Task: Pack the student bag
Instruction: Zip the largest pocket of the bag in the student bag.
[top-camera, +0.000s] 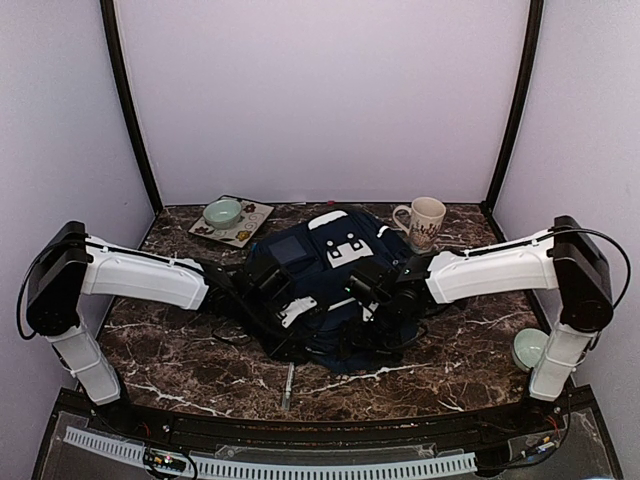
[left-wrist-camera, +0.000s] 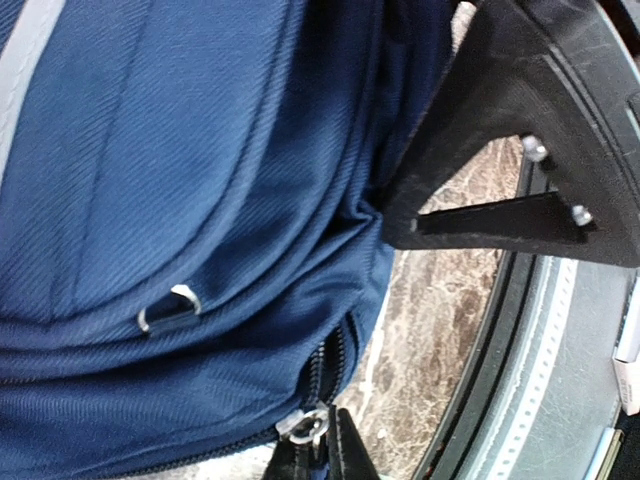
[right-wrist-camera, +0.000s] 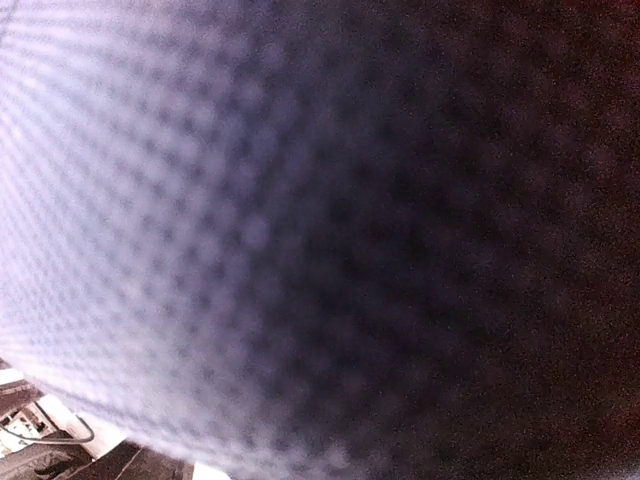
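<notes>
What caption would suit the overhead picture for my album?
Two robot arms handle a navy backpack on a marble table, mug nearby.

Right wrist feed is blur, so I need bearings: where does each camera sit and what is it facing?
Top external: above, behind the bases, looking down on the table; left arm and right arm reach onto the student bag.
Left wrist: close against the bag's zipper; two dark fingertips show at the bottom edge.
Right wrist: against blurred fabric; no fingers visible.
Shared: top and left wrist show bag and table.
</notes>
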